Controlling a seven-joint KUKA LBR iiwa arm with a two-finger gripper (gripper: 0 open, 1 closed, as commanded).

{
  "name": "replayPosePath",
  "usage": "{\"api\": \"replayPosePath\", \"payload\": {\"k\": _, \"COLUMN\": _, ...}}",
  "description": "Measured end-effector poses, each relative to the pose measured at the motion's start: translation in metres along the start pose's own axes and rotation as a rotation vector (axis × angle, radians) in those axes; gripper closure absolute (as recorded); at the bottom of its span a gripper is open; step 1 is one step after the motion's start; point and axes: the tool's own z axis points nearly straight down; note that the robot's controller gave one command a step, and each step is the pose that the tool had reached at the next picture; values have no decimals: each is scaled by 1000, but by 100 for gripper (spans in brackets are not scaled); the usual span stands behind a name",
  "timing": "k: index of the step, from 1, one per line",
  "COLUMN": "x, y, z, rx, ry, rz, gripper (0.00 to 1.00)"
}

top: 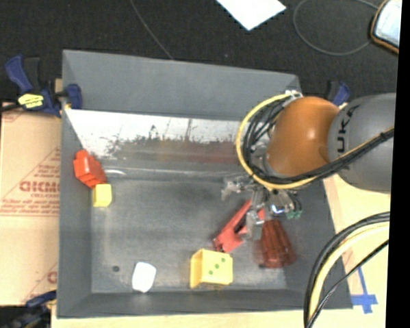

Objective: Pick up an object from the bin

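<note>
Much of the gripper (258, 214) is hidden beneath the orange cover (299, 134) and the loop of yellow and black cables (249, 138) at the wrist, in the right half of the frame. Only a little grey metalwork is seen below the cover. Whether the gripper is open or closed cannot be told, and nothing can be made out as held in it.

The gripper is placed over the right part of the grey bin (175, 83). A flat red piece (230, 233) is laid slantwise on the bin floor there. Its upper end reaches the gripper's metalwork and perhaps touches it, though that end is partly covered. Its lower end points down and to the left. Just to the right of the red piece, below the gripper, a dark red-brown thing (274, 247) is seen, with its top hidden by the metalwork.

Near the red piece's lower end, a yellow block with green dots (212, 268) is set by the bin's lower wall. Further left along that wall lies a small white thing (143, 276). Well apart, by the left wall, an orange-red thing (87, 167) is found with a small yellow cube (102, 195) just below it.

On the grey arm (367, 144) at the right of the frame the black letters "UK" are read; the rest of the word is cut off.
</note>
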Motion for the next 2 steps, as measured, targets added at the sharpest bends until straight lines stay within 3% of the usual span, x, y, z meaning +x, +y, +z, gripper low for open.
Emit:
{"api": "replayPosePath", "payload": {"k": 1, "x": 13, "y": -8, "z": -14, "rx": 2, "ry": -5, "rz": -111, "gripper": 0}}
{"api": "replayPosePath", "payload": {"k": 2, "x": 14, "y": -9, "z": -15, "rx": 1, "ry": 1, "rz": -139, "gripper": 0}}
